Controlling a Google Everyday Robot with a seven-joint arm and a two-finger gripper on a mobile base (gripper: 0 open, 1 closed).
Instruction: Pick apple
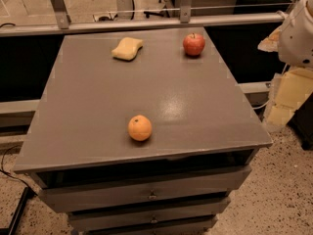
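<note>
The jaws are released: the gripper (297, 31) is showing as a white rounded bulk with yellowish fingers spread apart at the upper right edge of the camera view, hanging off to the side of the tabletop (98, 97) and above its level. It is touching nothing on the tabletop and is sitting well apart from everything on it.

The closest thing to it is the apple (194, 44), which is resting upright near the far right corner of the tabletop, with bare grey surface all around it. It is looking small, round and glossy, mostly red with a paler yellowish patch on the side, and a short dark stem is sticking up from its top.

Further left, a pale yellow sponge (127, 48) is lying near the far edge, well apart from the apple. An orange (140, 128) is sitting alone towards the near edge, roughly in the middle. Below the tabletop, drawers (151, 195) are stacking down towards the speckled floor.

Judging by this, the task is only starting: the reach is not yet begun. The next move is likely calling for the gripper to travel in over the far right corner, line up above the apple and come down around its widest part, since a smooth round fruit may be prone to rolling away.
</note>
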